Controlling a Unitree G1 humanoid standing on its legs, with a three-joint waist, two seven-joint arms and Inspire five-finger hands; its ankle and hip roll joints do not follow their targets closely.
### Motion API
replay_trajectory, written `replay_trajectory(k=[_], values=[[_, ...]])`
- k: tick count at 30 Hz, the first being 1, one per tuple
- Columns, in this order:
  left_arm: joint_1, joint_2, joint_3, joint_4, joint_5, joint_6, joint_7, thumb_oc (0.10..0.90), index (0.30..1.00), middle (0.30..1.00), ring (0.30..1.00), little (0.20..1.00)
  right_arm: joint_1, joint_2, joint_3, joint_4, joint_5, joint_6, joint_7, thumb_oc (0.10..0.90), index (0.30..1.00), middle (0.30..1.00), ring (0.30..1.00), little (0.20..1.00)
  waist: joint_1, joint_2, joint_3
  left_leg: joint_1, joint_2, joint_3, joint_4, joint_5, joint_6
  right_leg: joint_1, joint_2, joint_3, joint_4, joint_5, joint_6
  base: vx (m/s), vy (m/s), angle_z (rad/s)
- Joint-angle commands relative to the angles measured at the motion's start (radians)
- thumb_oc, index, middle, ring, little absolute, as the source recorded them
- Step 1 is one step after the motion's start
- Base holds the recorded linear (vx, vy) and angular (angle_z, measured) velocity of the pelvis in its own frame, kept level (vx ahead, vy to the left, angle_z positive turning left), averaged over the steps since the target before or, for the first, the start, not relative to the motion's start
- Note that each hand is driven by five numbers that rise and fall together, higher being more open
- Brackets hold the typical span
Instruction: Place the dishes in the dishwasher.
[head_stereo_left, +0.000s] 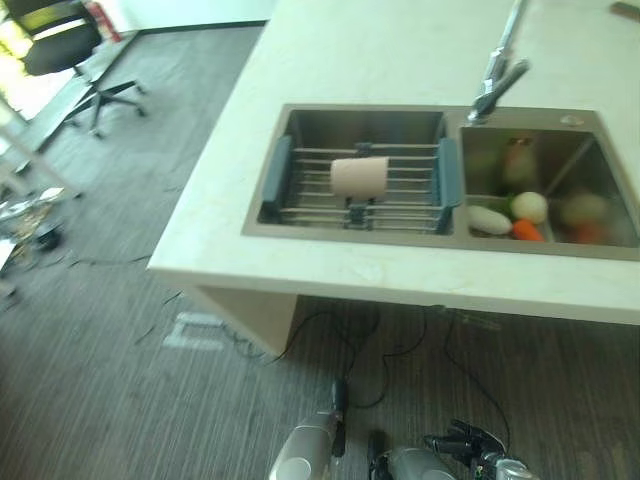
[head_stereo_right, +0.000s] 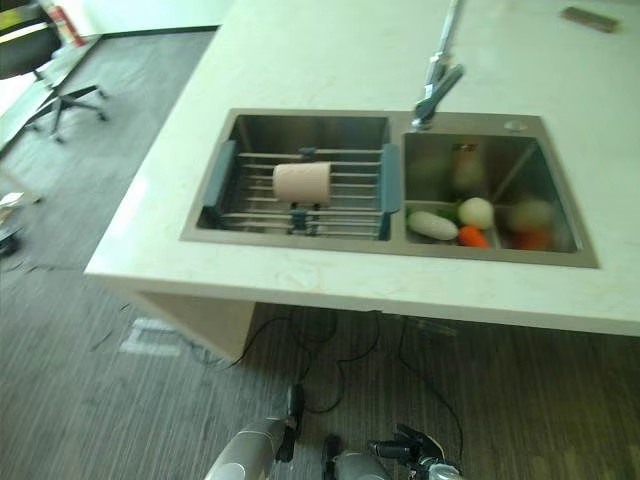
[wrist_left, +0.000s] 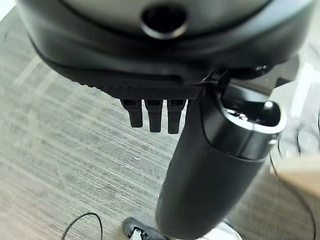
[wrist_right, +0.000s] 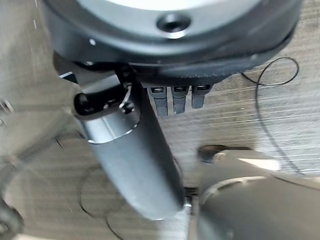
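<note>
A pale pink cup lies sideways on the grey-ended wire rack across the steel sink's left basin; vegetables fill the right basin. Both hands, left hand and right hand, hang relaxed and empty above grey floor

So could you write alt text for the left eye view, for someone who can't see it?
A pale pink cup lies on its side on a wire rack across the left basin of a steel double sink in a cream counter. The right basin holds vegetables below a faucet; an office chair stands on grey carpet beyond.

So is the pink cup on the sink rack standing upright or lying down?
Lying down: the pink cup rests on its side across the bars of the rack, in the left basin.
</note>
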Motion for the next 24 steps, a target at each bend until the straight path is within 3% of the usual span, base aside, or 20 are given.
replay_trajectory(k=[1, 2, 3, 4, 5, 9, 12, 18, 22, 24], values=[[-0.001, 0.042, -0.005, 0.007, 0.003, -0.016, 0.018, 0.8, 0.9, 0.9, 0.9, 0.9, 0.026, -0.011, -0.027, -0.025, 0.015, -0.01, 0.035, 0.8, 0.9, 0.9, 0.9, 0.9, 0.02, 0.018, -0.034, 0.083, 0.002, -0.011, 0.064, -0.189, 0.032, -0.09, -0.155, -0.102, 0.292, 0.022, 0.144, 0.04, 0.054, -0.09], [-0.005, 0.048, -0.006, 0.007, 0.003, -0.02, 0.014, 0.8, 0.9, 0.9, 0.9, 0.9, 0.026, -0.01, -0.027, -0.022, 0.024, -0.016, 0.04, 0.8, 0.9, 0.9, 0.9, 0.9, 0.017, 0.021, -0.032, 0.086, 0.006, -0.013, 0.064, -0.192, 0.032, -0.093, -0.159, -0.101, 0.261, 0.023, 0.143, 0.03, -0.059, -0.49], [-0.011, 0.054, -0.006, 0.006, 0.008, -0.023, 0.005, 0.8, 0.9, 0.9, 0.9, 0.9, 0.025, -0.009, -0.025, -0.017, 0.041, -0.027, 0.046, 0.8, 0.9, 0.9, 0.9, 0.9, 0.014, 0.027, -0.029, 0.088, 0.017, -0.013, 0.064, -0.192, 0.022, -0.074, -0.158, -0.099, 0.116, 0.037, 0.145, 0.02, -0.108, -0.42], [-0.012, 0.058, -0.005, 0.003, 0.009, -0.025, 0.0, 0.8, 0.9, 0.9, 0.9, 0.9, 0.022, -0.009, -0.025, -0.016, 0.032, -0.031, 0.047, 0.8, 0.9, 0.9, 0.9, 0.9, 0.009, 0.025, -0.025, 0.088, 0.015, -0.01, 0.064, -0.193, 0.02, -0.096, -0.172, -0.077, 0.071, 0.065, 0.164, 0.0, -0.151, -0.23], [-0.015, 0.062, -0.004, -0.004, -0.013, -0.021, 0.005, 0.8, 0.9, 0.9, 0.9, 0.9, 0.013, -0.01, -0.02, -0.013, 0.014, -0.035, 0.048, 0.8, 0.9, 0.9, 0.9, 0.9, 0.009, 0.017, -0.027, 0.075, 0.019, 0.001, 0.064, -0.193, 0.015, -0.125, -0.18, -0.055, 0.071, 0.059, 0.167, -0.01, -0.157, -0.12], [-0.018, 0.047, 0.017, 0.003, -0.04, -0.006, 0.006, 0.8, 0.9, 0.9, 0.9, 0.9, 0.003, -0.004, -0.018, -0.004, 0.013, -0.054, 0.036, 0.8, 0.9, 0.9, 0.9, 0.9, 0.023, -0.01, -0.073, 0.043, 0.054, 0.057, 0.064, -0.194, -0.018, -0.157, -0.201, -0.067, 0.071, 0.043, 0.185, 0.05, -0.173, -0.14], [-0.012, 0.027, 0.0, 0.003, -0.023, -0.02, 0.017, 0.8, 0.9, 0.9, 0.9, 0.9, 0.011, -0.007, -0.03, -0.013, 0.051, -0.026, 0.021, 0.8, 0.9, 0.9, 0.9, 0.9, 0.02, -0.025, -0.09, 0.048, 0.072, 0.075, 0.064, -0.198, -0.032, -0.152, -0.195, -0.054, 0.071, 0.025, 0.18, 0.08, -0.106, -0.12], [-0.002, 0.022, -0.017, -0.003, -0.036, -0.019, 0.046, 0.8, 0.9, 0.9, 0.9, 0.9, 0.033, -0.003, -0.04, -0.016, 0.051, -0.03, 0.03, 0.8, 0.9, 0.9, 0.9, 0.9, 0.016, -0.027, -0.096, 0.05, 0.086, 0.075, 0.064, -0.196, -0.041, -0.137, -0.193, -0.068, 0.071, 0.012, 0.171, 0.04, -0.063, 0.01], [0.023, 0.017, 0.04, 0.004, -0.199, -0.052, 0.057, 0.8, 0.9, 0.9, 0.9, 0.9, 0.053, 0.002, -0.049, -0.008, 0.044, -0.047, 0.032, 0.8, 0.9, 0.9, 0.9, 0.9, 0.016, -0.022, -0.103, 0.064, 0.084, 0.058, 0.064, -0.199, -0.048, -0.119, -0.193, -0.071, 0.071, 0.0, 0.165, 0.05, -0.025, 0.07], [0.033, 0.014, 0.084, -0.002, -0.302, -0.1, 0.065, 0.8, 0.9, 0.9, 0.9, 0.9, 0.06, 0.001, -0.06, -0.01, 0.043, -0.049, 0.032, 0.8, 0.9, 0.9, 0.9, 0.9, 0.019, -0.018, -0.104, 0.066, 0.084, 0.054, 0.064, -0.2, -0.051, -0.112, -0.196, -0.079, 0.071, -0.005, 0.164, 0.03, -0.015, 0.11]])
